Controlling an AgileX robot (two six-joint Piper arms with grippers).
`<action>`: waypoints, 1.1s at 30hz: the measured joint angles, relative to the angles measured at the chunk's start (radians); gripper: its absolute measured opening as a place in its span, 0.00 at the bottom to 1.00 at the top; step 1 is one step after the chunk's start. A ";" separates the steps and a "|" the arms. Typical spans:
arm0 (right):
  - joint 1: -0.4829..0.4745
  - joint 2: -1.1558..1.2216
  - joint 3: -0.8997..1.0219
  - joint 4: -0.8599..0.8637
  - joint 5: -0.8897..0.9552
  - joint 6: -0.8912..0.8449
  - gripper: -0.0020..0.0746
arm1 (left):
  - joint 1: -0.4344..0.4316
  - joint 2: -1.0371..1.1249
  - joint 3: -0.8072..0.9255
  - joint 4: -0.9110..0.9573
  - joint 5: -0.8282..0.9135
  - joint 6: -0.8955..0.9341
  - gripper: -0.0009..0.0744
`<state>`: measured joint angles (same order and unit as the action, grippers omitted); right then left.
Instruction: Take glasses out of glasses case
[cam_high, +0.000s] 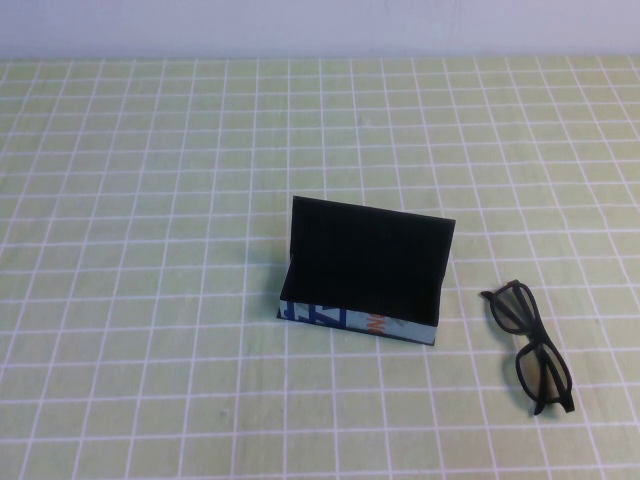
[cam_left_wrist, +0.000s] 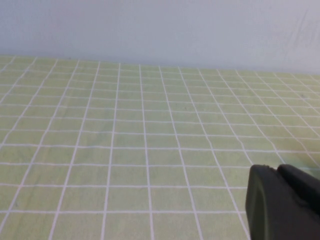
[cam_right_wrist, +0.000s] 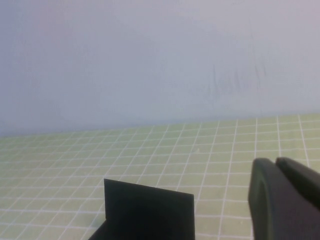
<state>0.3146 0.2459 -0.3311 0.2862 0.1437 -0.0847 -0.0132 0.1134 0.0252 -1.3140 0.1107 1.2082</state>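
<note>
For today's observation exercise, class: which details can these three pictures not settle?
- Glasses case: its floor is hidden behind its front wall in the high view, and cut off by the edge in the right wrist view.
- Glasses: the folded arms are hidden under the frame in the high view.
- Left gripper: cut off at the corner, absent from the high view.
- Right gripper: shut, mostly cut off.

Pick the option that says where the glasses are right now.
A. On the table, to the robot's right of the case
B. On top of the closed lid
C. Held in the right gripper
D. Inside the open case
A: in the high view the glasses lie flat on the checked tablecloth, apart from the glasses case, whose lid stands open; neither gripper appears in that view.
</note>
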 joint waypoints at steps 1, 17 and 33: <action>0.000 0.000 0.000 0.000 0.000 0.000 0.01 | 0.000 0.000 0.000 0.000 0.000 0.000 0.01; -0.244 -0.239 0.334 -0.168 -0.033 0.000 0.00 | 0.000 0.000 0.000 -0.002 -0.004 0.000 0.01; -0.252 -0.253 0.359 -0.149 0.179 0.000 0.00 | 0.000 0.000 0.000 -0.002 -0.004 0.000 0.01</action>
<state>0.0630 -0.0075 0.0277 0.1374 0.3223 -0.0847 -0.0132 0.1134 0.0252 -1.3163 0.1064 1.2082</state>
